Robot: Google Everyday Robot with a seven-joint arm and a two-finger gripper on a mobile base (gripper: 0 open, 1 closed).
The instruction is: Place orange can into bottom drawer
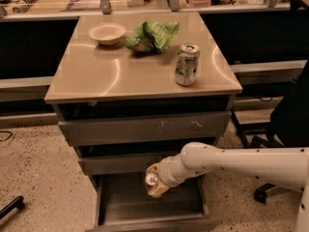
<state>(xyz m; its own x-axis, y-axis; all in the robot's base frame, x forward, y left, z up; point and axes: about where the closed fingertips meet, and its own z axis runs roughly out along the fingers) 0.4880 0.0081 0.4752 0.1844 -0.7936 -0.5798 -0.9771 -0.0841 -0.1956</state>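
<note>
Here the gripper (156,184), jaws clasped on the orange can (151,178), hangs over the open bottom drawer (126,203) (grey inside).

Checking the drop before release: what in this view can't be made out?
Camera view: the gripper, over the open bottom drawer, covers most of the orange can; its print is hidden.
Whether the can touches the drawer floor: cannot tell.
Drawer front: cut off by the bottom edge.

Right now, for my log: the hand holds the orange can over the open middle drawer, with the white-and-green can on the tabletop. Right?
No: the camera view shows the hand holding the orange can over the open bottom drawer, not the middle one. The white-and-green can is on the tabletop.
</note>
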